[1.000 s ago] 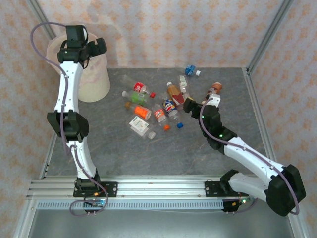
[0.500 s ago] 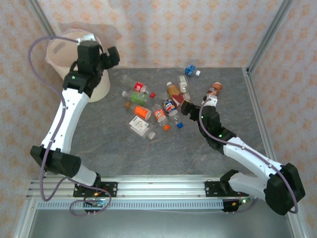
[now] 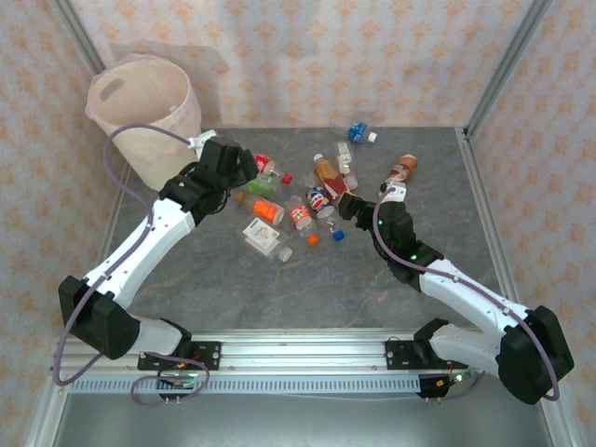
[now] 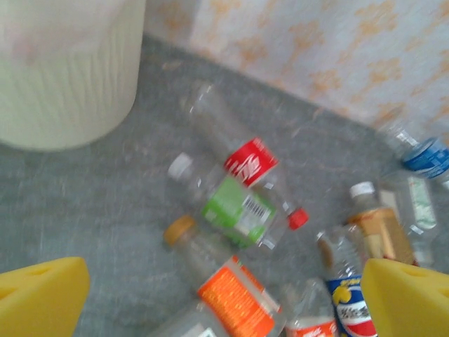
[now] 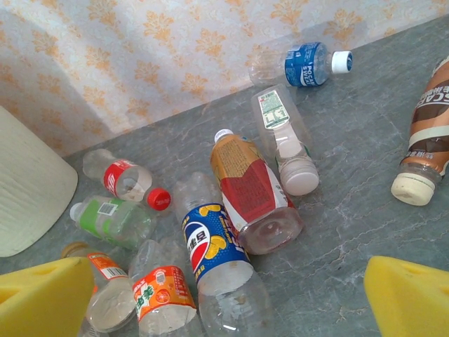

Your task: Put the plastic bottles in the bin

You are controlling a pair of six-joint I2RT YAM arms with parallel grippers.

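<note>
Plastic bottles (image 3: 300, 215) lay scattered over the middle of the grey table (image 3: 233, 279), with their caps still on. The bin (image 3: 158, 107) stood upright in the table's 10 o'clock corner, apart from the heap.

The left gripper (image 3: 242, 169) hung at the heap's 9 o'clock edge, between bin and bottles. Its yellow fingers (image 4: 42, 298) were spread wide and gripped nothing. Below it, in the left wrist view, a red-labelled bottle (image 4: 250, 161) lay against a green-labelled bottle (image 4: 235, 209) at its 6 o'clock, and an orange-labelled bottle (image 4: 235, 302) lay nearer the fingers.

The right gripper (image 3: 346, 207) hovered at the heap's 3 o'clock edge, its own fingers (image 5: 410, 298) likewise wide apart and empty. Ahead of it a blue-and-red-labelled bottle (image 5: 207, 246) lay just beside an amber bottle (image 5: 249, 189) with a red label. A brown-labelled bottle (image 5: 426, 140) lay at this gripper's 2 o'clock. A blue-labelled bottle (image 5: 303, 64) lay apart at the heap's 1 o'clock, near the back wall.
</note>
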